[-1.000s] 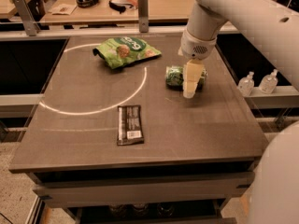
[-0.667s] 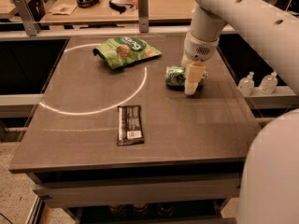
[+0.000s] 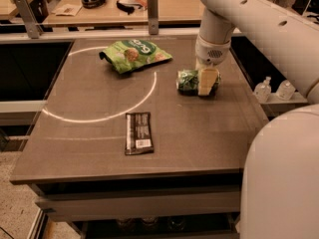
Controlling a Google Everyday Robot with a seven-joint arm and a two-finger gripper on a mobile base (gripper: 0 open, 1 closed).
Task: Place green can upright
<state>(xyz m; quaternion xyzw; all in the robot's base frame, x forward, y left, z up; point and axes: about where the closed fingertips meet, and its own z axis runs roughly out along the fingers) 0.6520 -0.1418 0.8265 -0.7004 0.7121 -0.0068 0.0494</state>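
The green can lies on its side on the dark table, right of the middle, with its long axis running left to right. My gripper comes straight down from the white arm and sits over the can's right end, covering that end. The can's left part shows green with a pale print. The can's top and pull tab are hidden.
A crinkled green snack bag lies at the back of the table. A dark snack bar lies near the front middle. A white arc is marked on the tabletop. Two small bottles stand on a ledge to the right, and a desk with clutter stands behind.
My gripper has moved down over the can's right end. The can, the bag and the bar have stayed in place.
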